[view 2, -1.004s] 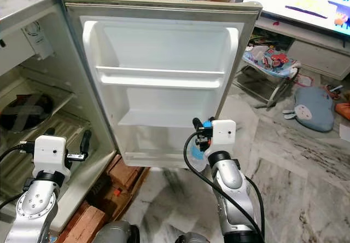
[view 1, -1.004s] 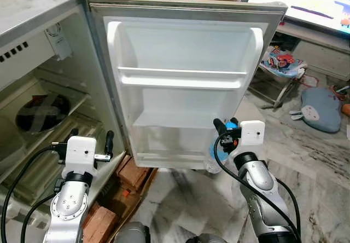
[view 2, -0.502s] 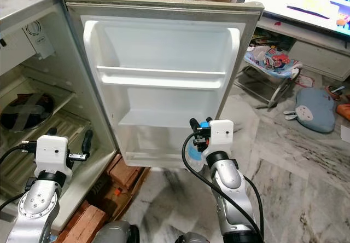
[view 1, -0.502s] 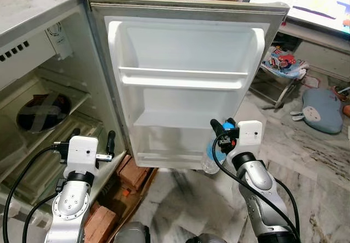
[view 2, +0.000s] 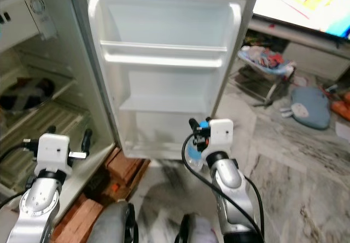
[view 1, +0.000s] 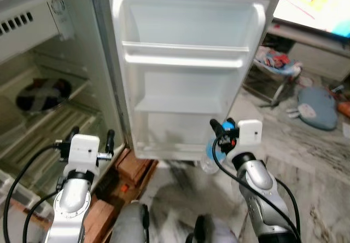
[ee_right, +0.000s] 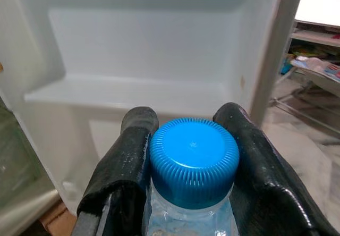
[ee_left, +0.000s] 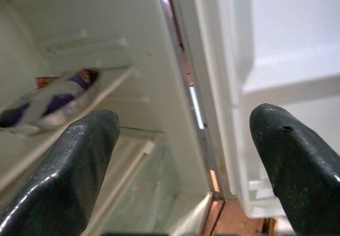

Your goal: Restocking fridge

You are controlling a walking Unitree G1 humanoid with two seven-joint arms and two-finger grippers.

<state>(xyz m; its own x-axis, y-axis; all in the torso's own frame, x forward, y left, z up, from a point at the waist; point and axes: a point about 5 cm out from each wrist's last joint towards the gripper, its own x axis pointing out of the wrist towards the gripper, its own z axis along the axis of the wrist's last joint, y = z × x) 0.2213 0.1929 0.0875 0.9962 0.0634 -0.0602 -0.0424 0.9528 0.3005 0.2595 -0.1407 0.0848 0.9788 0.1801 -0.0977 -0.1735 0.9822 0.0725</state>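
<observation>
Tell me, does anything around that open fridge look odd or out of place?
Yes: the fridge seems to rest on loose bricks under its front corner, an unusual prop. Its door shelves hold nothing. The right gripper clamps a blue-capped water bottle upright before the door; nothing looks spilled.

Room surroundings: marble floor, cluttered right side.

Grey-veined marble floor (view 1: pixel 322 166) is running under the scene and catching soft, even light. Red bricks (view 1: pixel 134 169) are sitting on it at lower left. A folding stand (view 1: pixel 273 76) piled with colourful items is standing at right, a blue-grey cushion (view 1: pixel 317 107) is lying beyond it, and a low white cabinet (view 1: pixel 320 51) is lining the background.
</observation>
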